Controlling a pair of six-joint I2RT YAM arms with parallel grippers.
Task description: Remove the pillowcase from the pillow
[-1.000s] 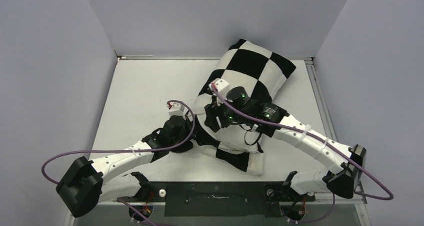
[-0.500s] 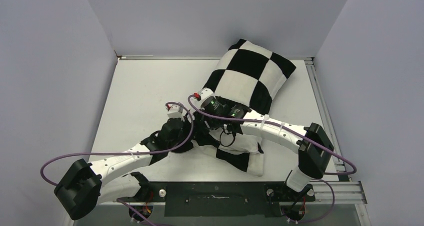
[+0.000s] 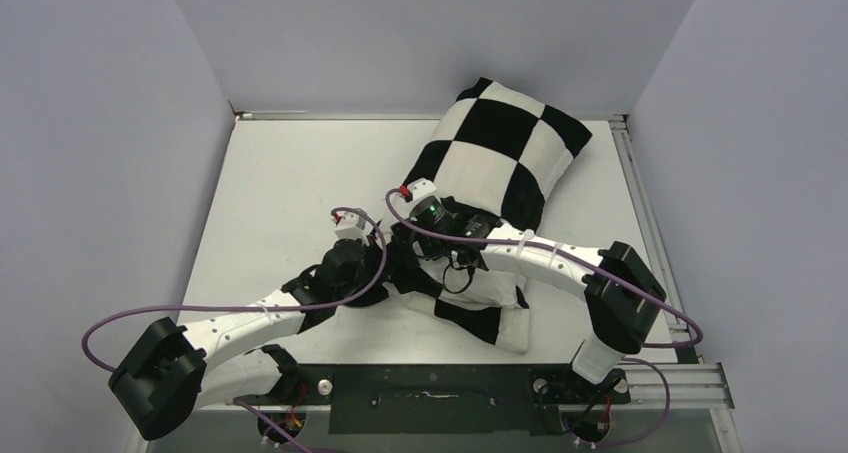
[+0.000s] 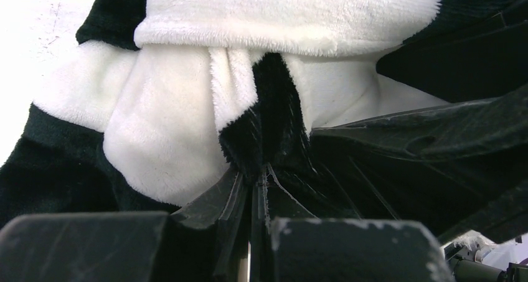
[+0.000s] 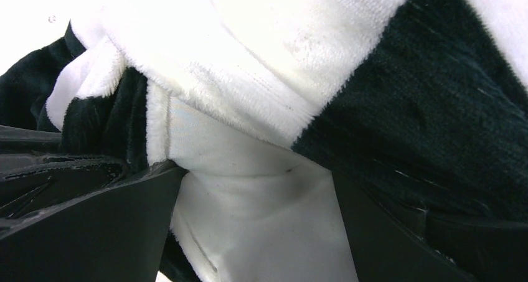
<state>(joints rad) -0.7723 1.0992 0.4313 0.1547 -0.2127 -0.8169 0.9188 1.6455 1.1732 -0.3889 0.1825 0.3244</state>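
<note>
The black-and-white checkered pillowcase (image 3: 505,148) lies slantwise on the table, its bunched near end under both wrists. My left gripper (image 3: 383,265) is shut on a fold of black pillowcase fabric (image 4: 264,132) at that end; in the left wrist view the left gripper (image 4: 260,171) has its jaws pressed together on the fold. My right gripper (image 3: 405,245) sits just beside it, open wide. In the right wrist view the right gripper (image 5: 258,177) straddles the smooth white pillow (image 5: 249,213), which shows under the fleecy pillowcase edge (image 5: 249,89). Its fingers (image 5: 93,232) do not press the pillow.
The white table (image 3: 290,173) stretches bare to the left of the pillowcase. Grey walls close the back and both sides. A metal rail (image 3: 640,203) runs along the right edge. Purple cables (image 3: 200,308) loop off both arms.
The right arm has lowered its gripper to the pillowcase's near end beside the left gripper, and its jaws have opened wider. The left gripper has kept its hold.
</note>
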